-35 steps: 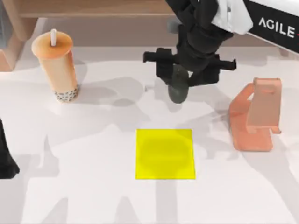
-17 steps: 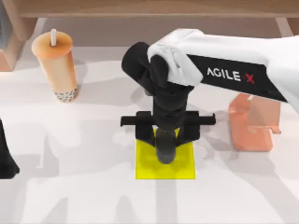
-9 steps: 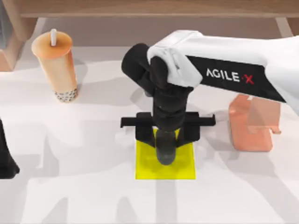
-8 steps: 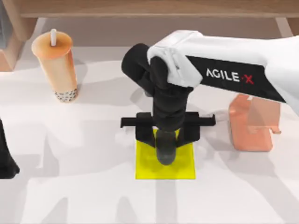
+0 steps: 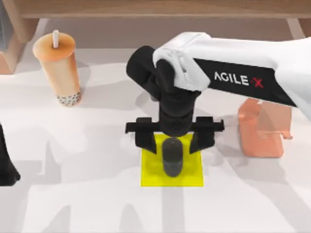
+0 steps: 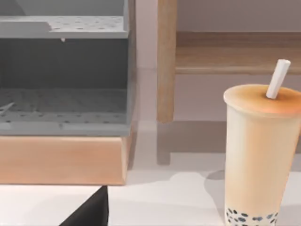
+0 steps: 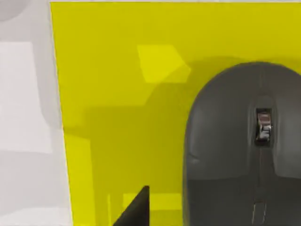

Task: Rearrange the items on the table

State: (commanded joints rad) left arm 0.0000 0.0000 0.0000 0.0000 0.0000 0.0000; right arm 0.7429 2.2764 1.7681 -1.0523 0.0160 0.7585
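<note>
Tabletop (image 5: 87,204): plain white, flat, crossed by soft grey shadows.
Shelf (image 5: 97,8): brown wood, runs along the table's far edge; upright post (image 6: 166,61) and horizontal board visible in the left wrist view.
Grey rack (image 6: 63,75): perforated grey trays on a wooden base, beside the post.
Back wall (image 6: 235,14): pale, plain.
Light: even, diffuse, from above.

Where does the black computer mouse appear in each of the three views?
Top view: the computer mouse lies on the yellow pad, between the open fingers of the right gripper.
Left wrist view: not in it; here stands the bubble-tea cup.
Right wrist view: the mouse is seen close up, on the pad.
Shared landmark: the yellow pad.
</note>
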